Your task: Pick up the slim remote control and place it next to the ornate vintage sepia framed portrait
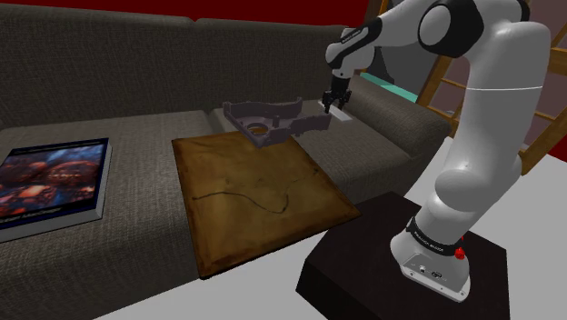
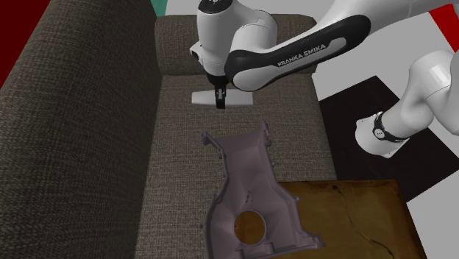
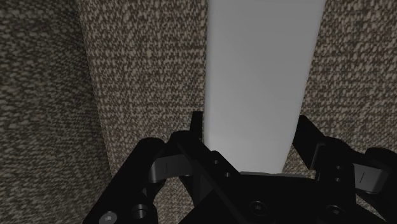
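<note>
Beyond the framed portrait (image 1: 263, 191) on the sofa (image 1: 145, 136), past a grey casing (image 1: 273, 118), the white remote control (image 2: 239, 98) lies flat, its long edges exposed for a crosswise grip. The tool (image 3: 249, 130), narrowly parted, clasps those edges between its fingers; lifting appears not yet begun.

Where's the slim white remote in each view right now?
Shoulder view: slim flat white remote control on the sofa seat, upper centre-right, under the black gripper.
Second exterior view: remote control upper middle, beyond the grey holed cover.
Wrist view: remote control clasped between the fingers.
Shared landmark: the gripper.
</note>
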`<state>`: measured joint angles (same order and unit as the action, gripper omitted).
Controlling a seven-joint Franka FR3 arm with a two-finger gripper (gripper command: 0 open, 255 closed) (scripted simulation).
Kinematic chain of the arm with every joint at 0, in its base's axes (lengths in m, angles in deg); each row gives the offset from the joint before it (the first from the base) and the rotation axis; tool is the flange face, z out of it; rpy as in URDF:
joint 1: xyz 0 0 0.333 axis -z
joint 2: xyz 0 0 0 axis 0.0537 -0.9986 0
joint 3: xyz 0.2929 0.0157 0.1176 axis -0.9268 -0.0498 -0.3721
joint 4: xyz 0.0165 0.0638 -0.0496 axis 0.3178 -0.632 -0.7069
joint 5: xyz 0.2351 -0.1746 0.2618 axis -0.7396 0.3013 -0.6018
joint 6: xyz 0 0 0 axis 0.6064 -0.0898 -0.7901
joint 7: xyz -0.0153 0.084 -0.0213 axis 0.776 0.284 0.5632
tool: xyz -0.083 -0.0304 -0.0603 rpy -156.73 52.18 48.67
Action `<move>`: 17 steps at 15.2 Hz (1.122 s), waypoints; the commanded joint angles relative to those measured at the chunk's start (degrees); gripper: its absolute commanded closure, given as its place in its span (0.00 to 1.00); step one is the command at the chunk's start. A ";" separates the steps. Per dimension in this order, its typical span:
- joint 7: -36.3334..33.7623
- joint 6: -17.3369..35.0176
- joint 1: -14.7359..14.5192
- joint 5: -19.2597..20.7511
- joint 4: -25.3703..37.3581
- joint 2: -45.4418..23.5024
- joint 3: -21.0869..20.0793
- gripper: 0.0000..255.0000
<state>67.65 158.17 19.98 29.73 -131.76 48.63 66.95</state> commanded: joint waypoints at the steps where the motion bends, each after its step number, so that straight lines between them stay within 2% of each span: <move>1: -0.25 -1.45 -0.12 0.31 0.78 0.70 0.10 1.00; 13: -1.05 -8.93 -0.40 1.60 5.27 3.85 0.56 1.00; 17: -4.18 -5.62 -2.71 4.65 -6.80 13.08 0.43 1.00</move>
<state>64.32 151.77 17.82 33.55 -135.43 59.23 67.43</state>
